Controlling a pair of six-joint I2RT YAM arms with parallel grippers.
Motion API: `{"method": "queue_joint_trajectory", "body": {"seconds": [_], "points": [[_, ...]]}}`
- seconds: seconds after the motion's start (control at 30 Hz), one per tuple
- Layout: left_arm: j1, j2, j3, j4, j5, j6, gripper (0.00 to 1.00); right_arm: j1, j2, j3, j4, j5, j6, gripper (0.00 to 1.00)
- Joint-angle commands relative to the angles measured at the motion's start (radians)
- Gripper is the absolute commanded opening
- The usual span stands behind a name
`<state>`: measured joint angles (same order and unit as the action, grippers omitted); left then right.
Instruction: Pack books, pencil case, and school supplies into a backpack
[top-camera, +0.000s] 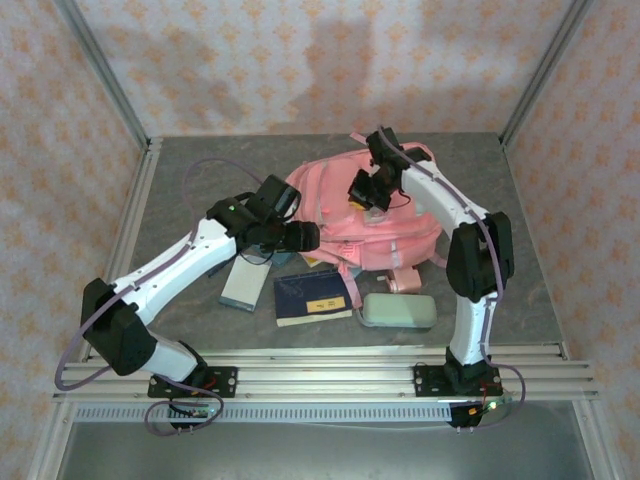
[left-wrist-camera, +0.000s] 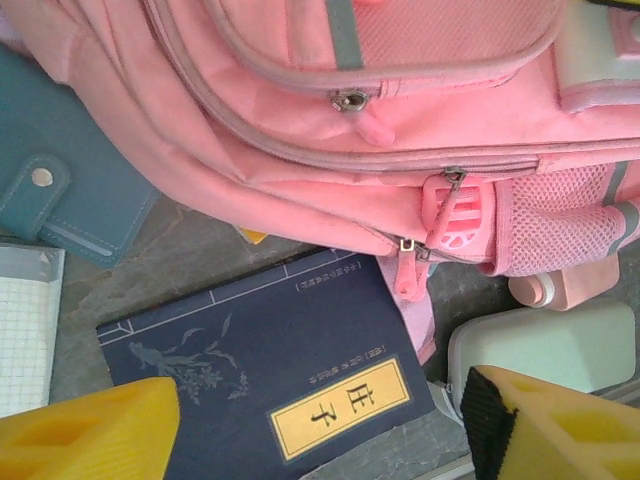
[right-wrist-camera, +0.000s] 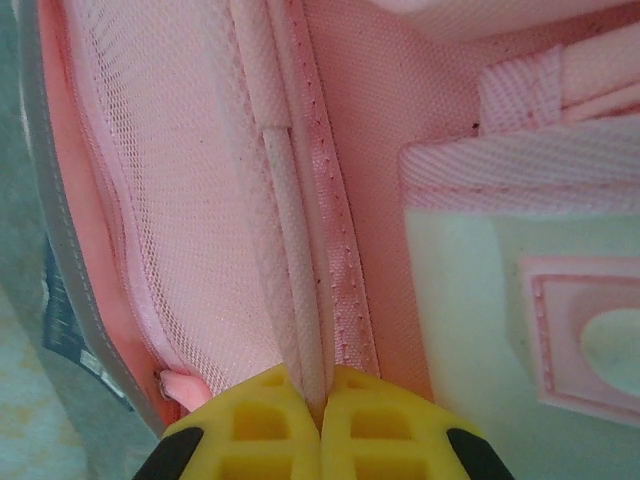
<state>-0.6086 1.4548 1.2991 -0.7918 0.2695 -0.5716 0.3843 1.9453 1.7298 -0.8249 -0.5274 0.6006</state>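
The pink backpack (top-camera: 345, 215) lies flat in the middle of the table. My right gripper (right-wrist-camera: 322, 400) is shut on a piped seam of the backpack (right-wrist-camera: 290, 230), beside pink mesh lining. Just left of the bag, my left gripper (left-wrist-camera: 320, 435) hangs open above the navy book (left-wrist-camera: 260, 380), which has a yellow label. That navy book (top-camera: 312, 297) lies in front of the bag, partly under its edge. The mint pencil case (top-camera: 399, 310) rests to its right, near the right yellow finger (left-wrist-camera: 550, 425). A teal pad (left-wrist-camera: 70, 180) with a snap lies by the bag's side.
A pale blue-grey book (top-camera: 243, 283) lies left of the navy one. A small pink boxy gadget (left-wrist-camera: 565, 288) sits against the bag's mesh pocket, and an orange-yellow corner (left-wrist-camera: 252, 236) pokes out from under the bag. The metal rail (top-camera: 330, 362) runs along the table's near edge.
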Motion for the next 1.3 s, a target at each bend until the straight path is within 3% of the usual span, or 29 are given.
{"method": "queue_joint_trajectory", "body": {"seconds": [0.0, 0.17, 0.5, 0.63, 0.8, 1.27], "points": [[-0.002, -0.004, -0.038, 0.090, 0.054, 0.032, 0.69, -0.010, -0.067, 0.096, 0.003, -0.007, 0.132, 0.00], [-0.027, -0.001, -0.103, 0.181, 0.068, 0.122, 0.55, -0.011, -0.057, 0.168, -0.060, -0.040, 0.153, 0.00], [-0.048, -0.066, -0.318, 0.483, -0.079, 0.293, 0.50, -0.033, -0.048, 0.252, -0.151, -0.136, 0.101, 0.00], [-0.048, -0.029, -0.313, 0.494, -0.066, 0.365, 0.49, -0.035, -0.058, 0.254, -0.163, -0.154, 0.091, 0.00], [-0.048, 0.038, -0.260, 0.485, 0.041, 0.346, 0.49, -0.038, -0.063, 0.249, -0.169, -0.161, 0.085, 0.00], [-0.048, 0.123, -0.234, 0.496, 0.117, 0.287, 0.49, -0.051, -0.067, 0.243, -0.145, -0.207, 0.098, 0.00]]}}
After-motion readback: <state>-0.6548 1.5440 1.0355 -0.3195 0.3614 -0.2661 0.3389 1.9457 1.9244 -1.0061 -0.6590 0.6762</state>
